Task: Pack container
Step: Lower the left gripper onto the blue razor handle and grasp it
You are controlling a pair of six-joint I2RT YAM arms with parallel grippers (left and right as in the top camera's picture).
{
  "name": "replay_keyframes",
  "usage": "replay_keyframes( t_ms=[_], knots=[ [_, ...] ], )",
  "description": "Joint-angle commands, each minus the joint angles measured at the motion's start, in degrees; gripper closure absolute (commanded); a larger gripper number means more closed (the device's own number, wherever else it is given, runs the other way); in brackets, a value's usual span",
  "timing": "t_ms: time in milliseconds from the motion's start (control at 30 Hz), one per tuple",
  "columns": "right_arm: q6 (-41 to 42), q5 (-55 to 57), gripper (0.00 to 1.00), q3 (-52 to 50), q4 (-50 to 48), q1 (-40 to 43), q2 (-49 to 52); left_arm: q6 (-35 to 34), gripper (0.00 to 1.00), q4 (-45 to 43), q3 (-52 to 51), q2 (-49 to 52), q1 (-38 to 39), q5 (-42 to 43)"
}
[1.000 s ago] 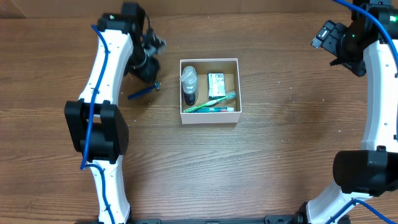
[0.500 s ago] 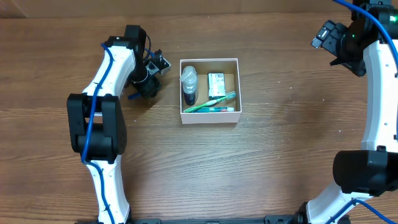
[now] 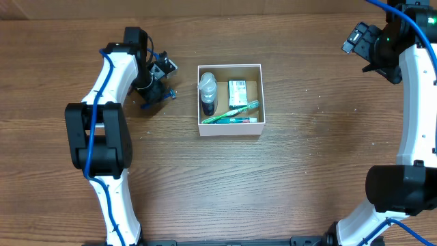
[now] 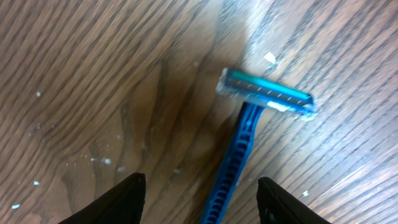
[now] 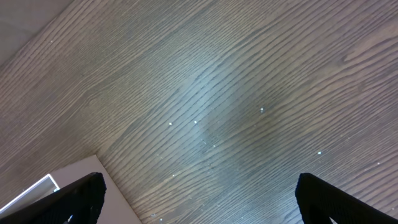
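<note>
The container (image 3: 230, 127) is a square white-walled box with a tan floor at the table's middle. It holds a clear bottle (image 3: 207, 92), a green-and-white packet (image 3: 237, 91) and a green toothbrush (image 3: 233, 111). A blue razor (image 3: 168, 95) lies on the table left of it. In the left wrist view the razor (image 4: 239, 152) has its head far from me and its handle running between my fingertips. My left gripper (image 3: 156, 91) (image 4: 200, 190) is open just above the handle. My right gripper (image 3: 360, 42) (image 5: 202, 193) is open and empty, high at the far right.
The wooden table (image 3: 307, 171) has small white specks on it. A white corner (image 5: 37, 190) shows at the lower left of the right wrist view; I cannot tell what it is. Both arms' white links stand along the left and right sides.
My left gripper came down over the razor, then shifted slightly left and turned, so the razor shows beside it again. The razor still lies on the table. The right arm has not moved.
</note>
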State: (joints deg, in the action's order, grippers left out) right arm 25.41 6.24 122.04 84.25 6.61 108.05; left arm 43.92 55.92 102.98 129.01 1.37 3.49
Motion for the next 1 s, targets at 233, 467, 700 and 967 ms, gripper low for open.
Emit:
replay_keyframes(
  t_ms=[233,467,700,967],
  knots=[
    [-0.07,0.59,0.0,0.48,-0.09,0.07,-0.26,1.27,0.44,4.13,-0.68,0.74,-1.03,1.46],
    [-0.07,0.59,0.0,0.48,-0.09,0.07,-0.26,0.85,0.46,3.85,-1.77,1.03,-1.03,1.38],
    [-0.07,0.59,0.0,0.48,-0.09,0.07,-0.26,0.85,0.47,0.96,-4.83,1.03,-1.03,0.46],
    [-0.07,0.59,0.0,0.48,-0.09,0.07,-0.26,0.83,0.59,-1.05,-7.69,1.03,-1.03,0.59]
  ],
)
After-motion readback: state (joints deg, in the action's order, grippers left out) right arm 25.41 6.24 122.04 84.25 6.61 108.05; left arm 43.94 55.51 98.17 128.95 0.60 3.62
